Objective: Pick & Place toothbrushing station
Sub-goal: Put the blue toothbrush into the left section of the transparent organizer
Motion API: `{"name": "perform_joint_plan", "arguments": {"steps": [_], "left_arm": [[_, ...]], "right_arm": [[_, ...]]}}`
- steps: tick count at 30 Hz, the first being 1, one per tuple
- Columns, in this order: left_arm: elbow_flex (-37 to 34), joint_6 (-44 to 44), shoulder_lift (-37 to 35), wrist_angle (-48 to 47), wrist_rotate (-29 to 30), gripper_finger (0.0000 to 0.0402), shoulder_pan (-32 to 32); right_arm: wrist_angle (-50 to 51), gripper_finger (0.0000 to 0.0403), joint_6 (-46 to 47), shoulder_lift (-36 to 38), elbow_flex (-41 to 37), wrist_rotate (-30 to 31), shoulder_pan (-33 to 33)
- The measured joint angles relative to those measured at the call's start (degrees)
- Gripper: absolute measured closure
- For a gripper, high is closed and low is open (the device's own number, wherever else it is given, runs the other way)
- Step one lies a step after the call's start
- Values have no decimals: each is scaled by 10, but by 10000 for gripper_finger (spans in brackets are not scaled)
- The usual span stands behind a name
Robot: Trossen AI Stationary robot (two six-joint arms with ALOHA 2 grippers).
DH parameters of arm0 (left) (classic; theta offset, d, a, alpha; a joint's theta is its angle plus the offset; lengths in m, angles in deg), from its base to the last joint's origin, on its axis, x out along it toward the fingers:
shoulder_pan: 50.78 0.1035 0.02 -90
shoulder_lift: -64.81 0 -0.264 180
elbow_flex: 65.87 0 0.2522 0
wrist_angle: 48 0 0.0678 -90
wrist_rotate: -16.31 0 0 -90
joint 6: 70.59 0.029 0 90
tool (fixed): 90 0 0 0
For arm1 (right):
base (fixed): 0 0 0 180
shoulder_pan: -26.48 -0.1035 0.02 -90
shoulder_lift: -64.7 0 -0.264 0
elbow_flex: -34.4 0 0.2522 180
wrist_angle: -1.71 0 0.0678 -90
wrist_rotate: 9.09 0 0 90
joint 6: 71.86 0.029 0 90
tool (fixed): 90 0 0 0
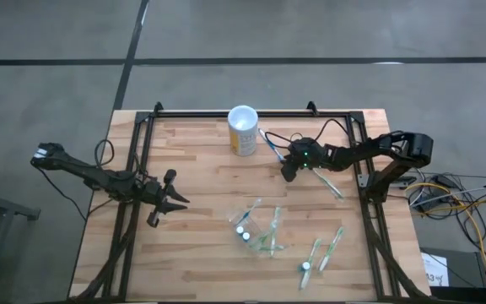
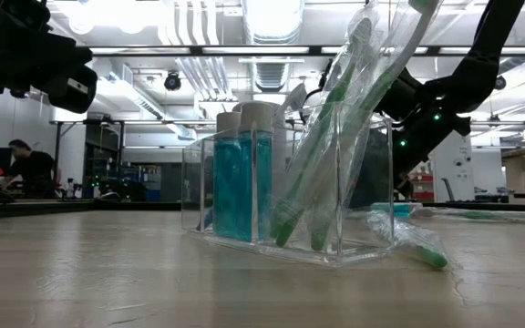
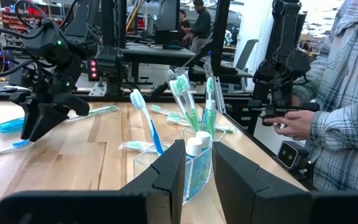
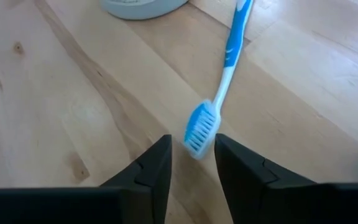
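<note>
The clear toothbrushing station (image 1: 256, 230) (image 2: 354, 182) stands on its flat base mid-table. It holds two blue bottles (image 2: 240, 182) and wrapped green toothbrushes (image 2: 335, 137). A blue toothbrush (image 4: 229, 56) lies flat on the wood beside the yellow cup (image 1: 243, 131). My right gripper (image 4: 193, 152) (image 1: 287, 171) slants down over the brush's bristle head, open, with a fingertip on each side of it. My left gripper (image 3: 197, 168) (image 1: 174, 203) hangs level at the table's left, open and holding nothing, pointing at the station. My right gripper comes at the blue toothbrush's bristle head (image 4: 199, 132) slanting down, its fingers in line with the brush. The head lies at the mouth of the gap. I cannot tell whether either fingertip touches it. The brush lies on the table.
Wrapped toothbrushes lie loose on the wood right of the station (image 1: 334, 245) (image 1: 310, 263), and another (image 1: 332, 183) lies near the right arm. A black frame (image 1: 226, 112) rims the table. Off the table, a person in a plaid shirt (image 3: 347, 93) stands beside it.
</note>
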Motion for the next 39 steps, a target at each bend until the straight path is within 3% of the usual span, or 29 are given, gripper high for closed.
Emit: {"name": "perform_joint_plan", "arguments": {"steps": [21,30,39], "left_arm": [[0,0,0,0,0,316,0],[0,0,0,0,0,316,0],[0,0,0,0,0,316,0]], "right_arm": [[12,308,0,-1,0,-15,-1],[0,313,1,-59,31,-26,-4],[8,332,1,-59,40,-17,-4]]}}
